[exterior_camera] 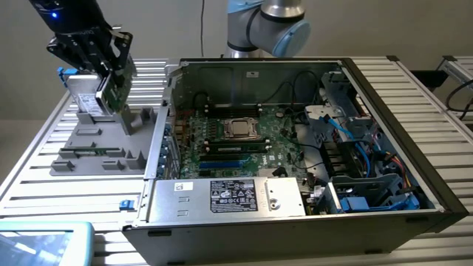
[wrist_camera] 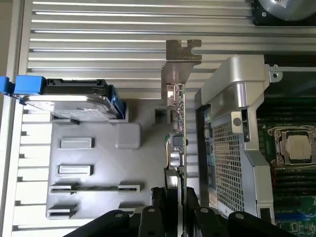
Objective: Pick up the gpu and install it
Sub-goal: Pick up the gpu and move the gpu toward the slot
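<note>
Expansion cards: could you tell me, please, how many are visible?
1. The thin green expansion card with a silver metal bracket is clamped in the tool, over the grey plastic holder beside the open case. Others may hide inside.

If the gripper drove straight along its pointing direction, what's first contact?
Probably the grey fixture tray below it. The gripper points down with the gpu clamped and hanging lower, so the card's lower edge would touch first. Exact gap unclear.

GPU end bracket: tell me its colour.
Silver; the end bracket shows best in the wrist view.
</note>
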Motion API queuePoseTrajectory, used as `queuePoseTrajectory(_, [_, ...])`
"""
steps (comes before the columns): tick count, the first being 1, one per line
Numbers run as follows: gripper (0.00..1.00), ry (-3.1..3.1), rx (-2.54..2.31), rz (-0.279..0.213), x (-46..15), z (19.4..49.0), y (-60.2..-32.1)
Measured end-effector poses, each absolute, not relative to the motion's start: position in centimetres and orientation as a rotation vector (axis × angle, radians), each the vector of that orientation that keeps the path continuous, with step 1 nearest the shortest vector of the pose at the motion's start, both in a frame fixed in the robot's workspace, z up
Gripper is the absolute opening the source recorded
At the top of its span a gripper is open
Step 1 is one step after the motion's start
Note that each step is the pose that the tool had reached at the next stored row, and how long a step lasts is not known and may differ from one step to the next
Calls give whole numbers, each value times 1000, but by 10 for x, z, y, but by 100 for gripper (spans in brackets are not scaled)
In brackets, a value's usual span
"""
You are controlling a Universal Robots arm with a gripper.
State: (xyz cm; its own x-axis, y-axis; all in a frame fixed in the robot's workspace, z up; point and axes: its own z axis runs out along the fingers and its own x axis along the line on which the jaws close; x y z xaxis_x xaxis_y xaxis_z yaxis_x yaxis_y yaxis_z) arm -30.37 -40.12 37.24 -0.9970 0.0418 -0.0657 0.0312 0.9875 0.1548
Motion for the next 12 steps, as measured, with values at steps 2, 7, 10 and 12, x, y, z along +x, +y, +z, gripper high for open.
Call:
queuePoseTrajectory(2, [28, 3067, 57, 237, -302, 381, -401])
queuePoseTrajectory(7, [28, 3075, 58, 237, -294, 401, -401])
queuePoseTrajectory(10, [28, 3075, 58, 238, -284, 406, -401])
queuePoseTrajectory(12, [28, 3075, 58, 238, -278, 408, -401])
